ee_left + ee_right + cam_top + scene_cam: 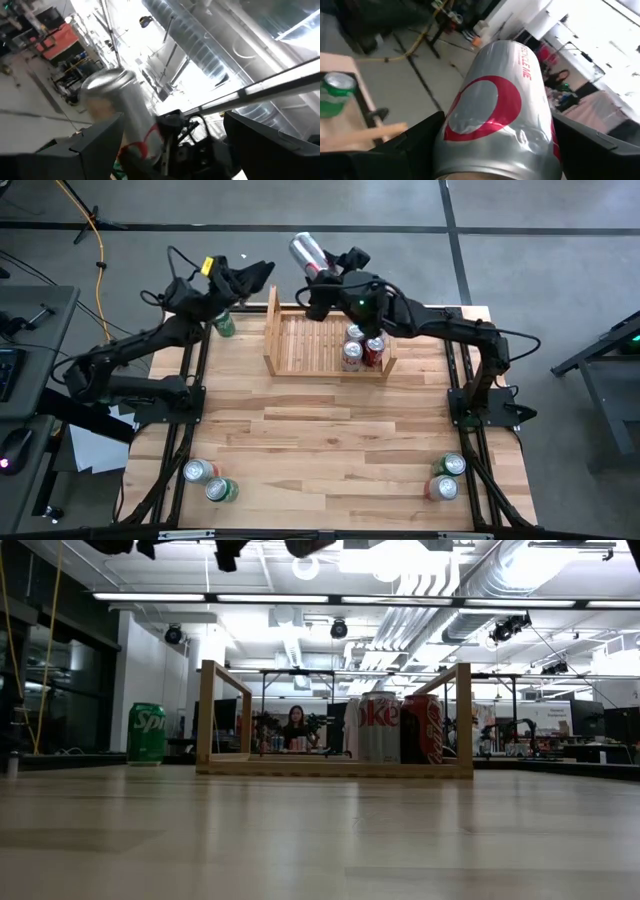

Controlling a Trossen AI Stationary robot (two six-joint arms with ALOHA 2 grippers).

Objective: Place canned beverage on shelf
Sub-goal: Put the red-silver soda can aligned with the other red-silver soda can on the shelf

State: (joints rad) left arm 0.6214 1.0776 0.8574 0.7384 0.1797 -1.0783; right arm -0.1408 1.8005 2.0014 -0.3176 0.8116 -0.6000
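Observation:
My right gripper (pixel 322 270) is shut on a silver can with a red mark (pixel 308 252), held high over the shelf's far edge. The shelf (pixel 305 340) is a pale slatted rack at the table's far middle. Three cans (pixel 358 348) stand at its right end, and in the low view (pixel 388 728) they stand between the two upright boards. My left gripper (pixel 262 272) is open just left of the held can and touches nothing. Its wrist view shows that can (pixel 117 100) ahead of its fingers. A green can (pixel 224 324) stands on the table left of the shelf. My right gripper pinches the silver can's round side wall (pixel 470 150) between its two fingers, which come in about level from the table's right. The can is lifted clear and tilted. Most of its body (pixel 515 85) sticks out past the fingertips toward the far left.
Two cans (pixel 210 480) stand at the table's near left corner and two more (pixel 446 476) at its near right corner. The shelf's left part is bare slats. The green can (pixel 146 733) stands just outside the shelf's left board (pixel 206 715). A person sits in the room behind.

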